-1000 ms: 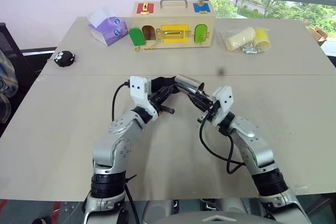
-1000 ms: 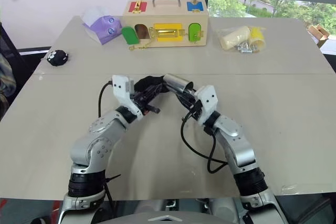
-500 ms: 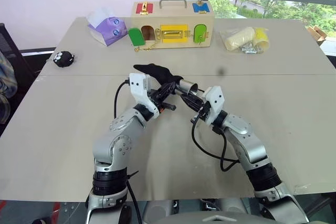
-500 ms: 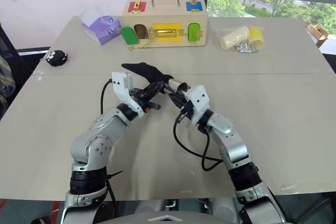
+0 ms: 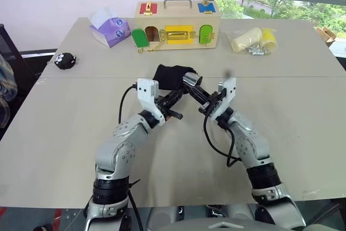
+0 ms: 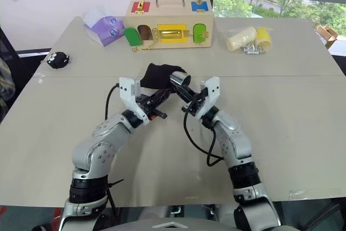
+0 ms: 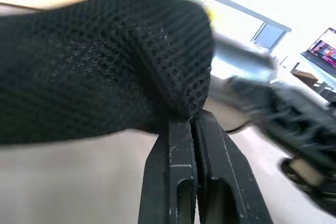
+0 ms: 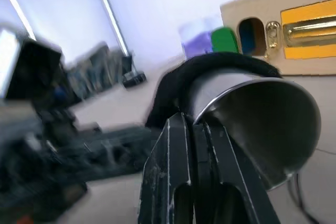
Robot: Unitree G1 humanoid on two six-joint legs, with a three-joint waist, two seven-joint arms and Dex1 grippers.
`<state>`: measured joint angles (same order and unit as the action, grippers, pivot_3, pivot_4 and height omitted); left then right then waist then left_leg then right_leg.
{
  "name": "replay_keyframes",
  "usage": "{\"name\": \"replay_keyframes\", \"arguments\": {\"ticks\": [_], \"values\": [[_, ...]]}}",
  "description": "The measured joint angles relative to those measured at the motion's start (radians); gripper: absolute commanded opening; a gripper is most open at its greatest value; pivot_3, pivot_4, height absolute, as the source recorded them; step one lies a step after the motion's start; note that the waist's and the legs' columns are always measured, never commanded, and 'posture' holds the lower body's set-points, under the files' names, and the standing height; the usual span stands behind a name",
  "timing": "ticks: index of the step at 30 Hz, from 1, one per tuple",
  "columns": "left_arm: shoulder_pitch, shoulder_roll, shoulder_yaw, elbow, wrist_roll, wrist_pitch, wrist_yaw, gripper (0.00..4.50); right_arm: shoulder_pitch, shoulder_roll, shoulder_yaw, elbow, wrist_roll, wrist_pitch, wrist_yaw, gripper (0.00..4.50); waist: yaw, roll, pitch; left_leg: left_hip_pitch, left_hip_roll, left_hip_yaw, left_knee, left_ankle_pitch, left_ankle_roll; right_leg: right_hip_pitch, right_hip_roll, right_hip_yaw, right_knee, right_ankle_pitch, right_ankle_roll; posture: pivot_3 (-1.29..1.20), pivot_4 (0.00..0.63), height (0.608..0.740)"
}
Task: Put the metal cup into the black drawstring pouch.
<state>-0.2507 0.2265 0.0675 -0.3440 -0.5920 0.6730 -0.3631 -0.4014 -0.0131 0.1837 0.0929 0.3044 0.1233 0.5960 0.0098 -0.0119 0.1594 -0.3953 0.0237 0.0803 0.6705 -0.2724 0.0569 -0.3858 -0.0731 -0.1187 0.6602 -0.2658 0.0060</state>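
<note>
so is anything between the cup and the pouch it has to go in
Nothing visible stands between them. The right pincer grips the metal cup by its rim, and the cup's far end already sits inside the mouth of the black drawstring pouch, which the left pincer holds by its fabric.

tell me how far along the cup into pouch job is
Done: the left claw is shut on the black drawstring pouch, the right claw on the metal cup, both lifted off the table. In hand: the cup's base is partly in the pouch, its rim exposed. Left: push it fully in and let go.
</note>
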Motion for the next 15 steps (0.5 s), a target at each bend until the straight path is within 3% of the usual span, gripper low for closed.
{"name": "replay_keyframes", "arguments": {"ticks": [15], "values": [[-0.024,-0.016,0.008,-0.023,-0.059,0.031,0.016,0.0,-0.289,-0.264,0.248,0.452,-0.599,-0.671,-0.021,0.08,-0.006,-0.001,0.001,0.0,0.0,0.001,0.0,0.001,-0.001,0.0,0.0,0.001,0.0,0.0,0.0,0.0,0.15,0.74]]}}
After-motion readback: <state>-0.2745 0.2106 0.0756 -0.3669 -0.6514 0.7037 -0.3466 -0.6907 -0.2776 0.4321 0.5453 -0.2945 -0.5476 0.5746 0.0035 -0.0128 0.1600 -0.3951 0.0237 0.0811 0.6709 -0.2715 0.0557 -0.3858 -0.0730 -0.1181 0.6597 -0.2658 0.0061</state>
